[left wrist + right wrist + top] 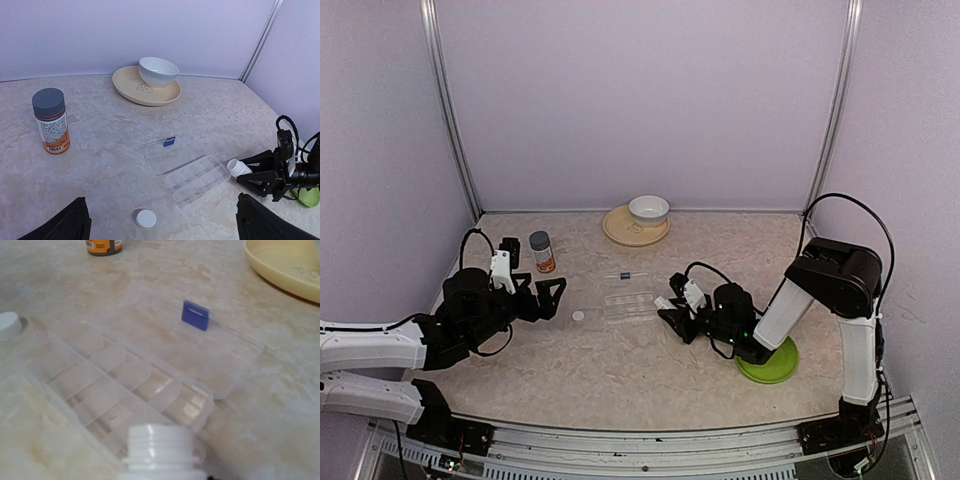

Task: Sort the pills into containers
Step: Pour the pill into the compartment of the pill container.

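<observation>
Just beside the pill box (194, 180), the right pincer (247, 171) clamps a white bottle (236, 167).

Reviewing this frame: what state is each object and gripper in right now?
pill box: lid open, laid flat; compartments look empty.
white bottle: uncapped, held tilted, mouth toward the pill box.
white cap: off, lying on the table.
orange-labelled bottle: upright, capped.
bowl: upright on the tan plate.
left gripper: open, empty.
right gripper: shut on the white bottle.
</observation>
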{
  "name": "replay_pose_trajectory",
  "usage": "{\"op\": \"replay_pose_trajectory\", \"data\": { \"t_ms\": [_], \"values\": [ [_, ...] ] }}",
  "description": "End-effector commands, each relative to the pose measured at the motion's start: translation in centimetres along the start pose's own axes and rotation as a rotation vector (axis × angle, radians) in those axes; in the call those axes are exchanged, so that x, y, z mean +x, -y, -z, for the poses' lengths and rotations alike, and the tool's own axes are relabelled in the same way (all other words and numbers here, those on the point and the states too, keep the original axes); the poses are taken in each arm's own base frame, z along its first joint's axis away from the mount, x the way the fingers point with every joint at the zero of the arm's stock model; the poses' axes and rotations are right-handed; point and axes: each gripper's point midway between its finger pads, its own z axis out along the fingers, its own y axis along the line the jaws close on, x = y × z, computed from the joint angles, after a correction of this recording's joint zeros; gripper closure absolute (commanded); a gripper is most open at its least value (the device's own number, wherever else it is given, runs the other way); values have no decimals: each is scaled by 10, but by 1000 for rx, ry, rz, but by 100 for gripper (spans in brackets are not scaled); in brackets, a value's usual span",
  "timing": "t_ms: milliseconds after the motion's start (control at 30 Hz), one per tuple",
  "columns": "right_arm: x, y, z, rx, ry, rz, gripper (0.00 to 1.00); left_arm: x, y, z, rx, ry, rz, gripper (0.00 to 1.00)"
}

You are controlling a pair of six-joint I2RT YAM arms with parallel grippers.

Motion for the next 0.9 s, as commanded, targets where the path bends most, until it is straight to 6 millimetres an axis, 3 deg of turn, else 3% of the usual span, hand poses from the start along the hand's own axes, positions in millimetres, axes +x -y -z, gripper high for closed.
{"op": "replay_pose_trajectory", "data": {
  "t_ms": [0,867],
  "values": [
    [-18,0,-1,11,28,22,100,-1,-4,2,-11,13,-5,1],
    [-24,-12,-3,7,0,79,100,-2,-3,3,-6,15,-1,1]
  ]
}}
